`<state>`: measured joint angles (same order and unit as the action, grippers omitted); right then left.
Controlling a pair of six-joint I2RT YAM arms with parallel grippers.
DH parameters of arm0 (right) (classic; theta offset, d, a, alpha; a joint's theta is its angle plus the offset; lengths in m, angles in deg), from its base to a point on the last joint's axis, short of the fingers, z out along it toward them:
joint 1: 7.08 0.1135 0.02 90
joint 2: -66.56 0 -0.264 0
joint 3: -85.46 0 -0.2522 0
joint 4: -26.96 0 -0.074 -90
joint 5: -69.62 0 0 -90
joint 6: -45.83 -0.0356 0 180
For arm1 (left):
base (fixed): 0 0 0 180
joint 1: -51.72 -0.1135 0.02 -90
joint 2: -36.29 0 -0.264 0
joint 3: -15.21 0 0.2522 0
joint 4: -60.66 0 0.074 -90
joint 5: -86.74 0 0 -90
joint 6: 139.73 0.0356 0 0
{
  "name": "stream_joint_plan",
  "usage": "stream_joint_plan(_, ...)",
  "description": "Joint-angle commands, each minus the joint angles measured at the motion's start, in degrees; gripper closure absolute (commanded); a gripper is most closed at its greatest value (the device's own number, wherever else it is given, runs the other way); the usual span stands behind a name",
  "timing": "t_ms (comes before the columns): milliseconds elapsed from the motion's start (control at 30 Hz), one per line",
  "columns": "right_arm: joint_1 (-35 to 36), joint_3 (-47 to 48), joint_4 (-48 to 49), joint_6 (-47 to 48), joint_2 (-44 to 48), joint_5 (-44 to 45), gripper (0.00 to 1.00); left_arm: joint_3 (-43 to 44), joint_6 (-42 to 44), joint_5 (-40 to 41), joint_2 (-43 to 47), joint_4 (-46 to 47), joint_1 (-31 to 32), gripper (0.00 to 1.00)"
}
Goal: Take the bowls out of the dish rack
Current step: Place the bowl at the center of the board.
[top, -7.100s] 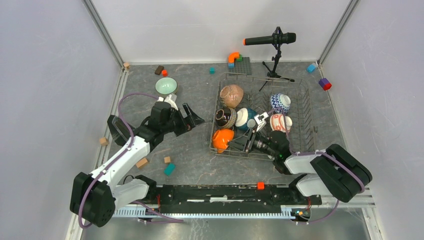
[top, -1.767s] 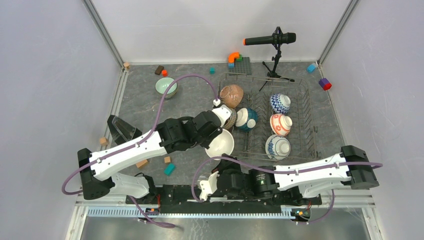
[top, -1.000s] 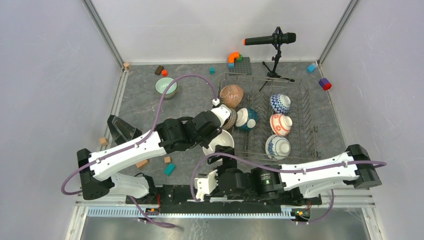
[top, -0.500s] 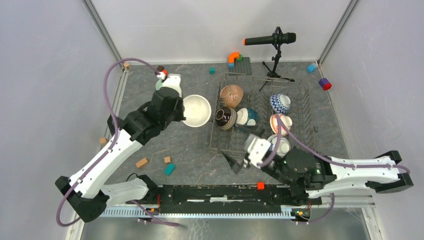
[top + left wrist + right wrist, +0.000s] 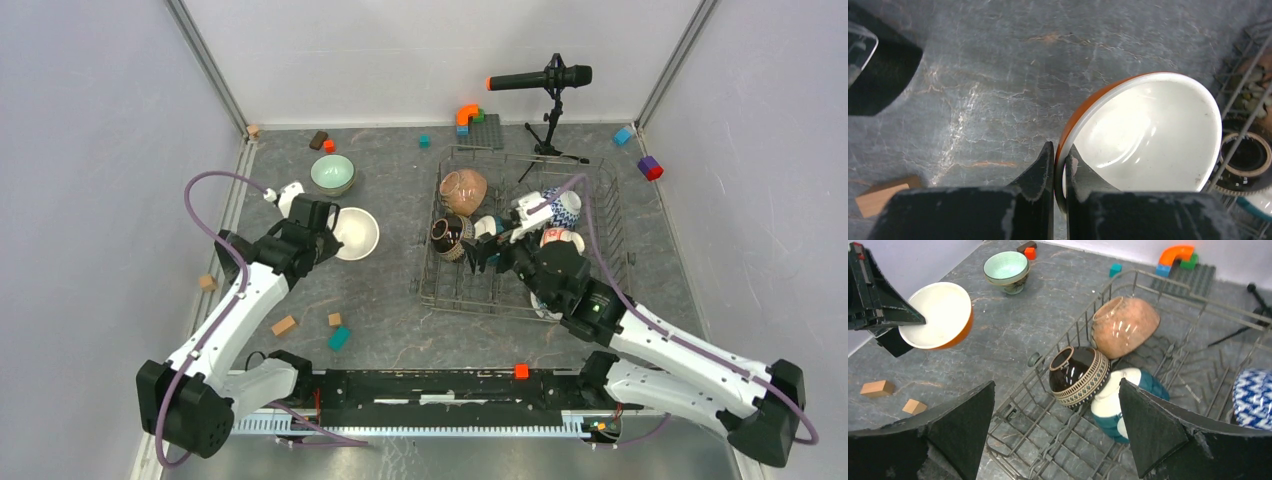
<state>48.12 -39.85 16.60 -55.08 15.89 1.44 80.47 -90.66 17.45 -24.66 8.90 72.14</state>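
My left gripper (image 5: 1060, 150) is shut on the rim of the orange bowl (image 5: 1143, 135), white inside. It holds the bowl tilted over the table left of the dish rack (image 5: 600, 245). A pale green bowl (image 5: 332, 172) stands on the table behind it. In the rack lie a brown bowl (image 5: 1125, 332), a dark striped bowl (image 5: 1079, 375), a teal bowl (image 5: 1113, 407) and a blue zigzag bowl (image 5: 1253, 395). My right gripper (image 5: 1056, 384) hangs open above the rack's left half, over the dark and teal bowls. My right arm hides much of the rack's right side.
A microphone on a stand (image 5: 545, 80) rises behind the rack. Beside it lies a grey studded plate (image 5: 483, 130). Toy blocks are scattered about: wooden (image 5: 285, 325) and teal (image 5: 340, 338) near the front left, purple and red (image 5: 650, 168) at the far right.
My right arm has lifted the orange bowl out of the rack, and my left arm has carried it further left. My right gripper has risen higher above the rack and opened wide.
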Motion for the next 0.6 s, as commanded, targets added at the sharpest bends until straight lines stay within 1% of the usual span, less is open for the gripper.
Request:
stream_joint_plan(0, -3.8, -4.2, 4.9, -9.8, 3.7, -5.2, 0.02, -1.5, -11.6, 2.7, 1.3, 5.4, -3.5, 0.98)
stream_joint_plan(67, -4.4, -5.0, 2.8, -11.2, 4.4, -2.4, 0.02, -2.0, -14.3, 2.6, 0.5, 5.0, -5.2, 0.98)
stream_joint_plan(167, -4.8, -7.2, 2.4, -12.1, 5.9, -0.8, 0.02, -3.1, -16.7, 2.5, -0.4, 6.2, -7.1, 0.98)
stream_joint_plan(367, -4.8, -11.8, 3.8, -11.6, 9.1, -1.3, 0.02, -5.5, -19.2, 3.2, -2.2, 9.8, -10.2, 0.98)
stream_joint_plan(567, -4.8, -16.7, 7.4, -10.3, 11.8, -3.5, 0.02, -5.2, -22.0, 5.9, -5.0, 10.9, -12.4, 0.98)
